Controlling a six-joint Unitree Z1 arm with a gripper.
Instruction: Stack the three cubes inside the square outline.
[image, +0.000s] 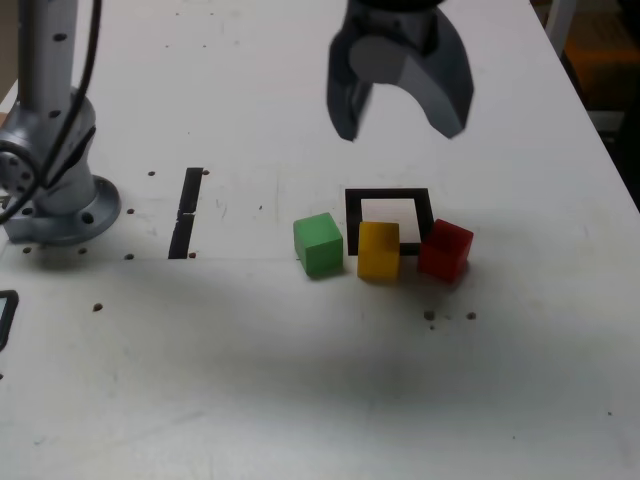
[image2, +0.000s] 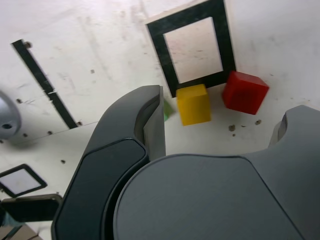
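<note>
Three cubes sit in a row on the white table just in front of the square outline (image: 388, 193): green (image: 318, 243) at the exterior view's left, yellow (image: 378, 250) in the middle, red (image: 445, 249) at the right. The yellow and red cubes overlap the outline's front tape edge. My gripper (image: 398, 128) hangs open above the cubes, holding nothing. The wrist view looks down between the dark fingers (image2: 150, 125) at the square outline (image2: 199, 81), the yellow cube (image2: 193, 104) and the red cube (image2: 244, 92). Only a sliver of the green cube (image2: 166, 110) shows beside one finger.
The arm's silver base (image: 55, 190) stands at the exterior view's left. A straight black tape strip (image: 186, 212) lies between the base and the cubes. A rounded black outline (image: 5, 318) sits at the left edge. The table's edge runs along the right.
</note>
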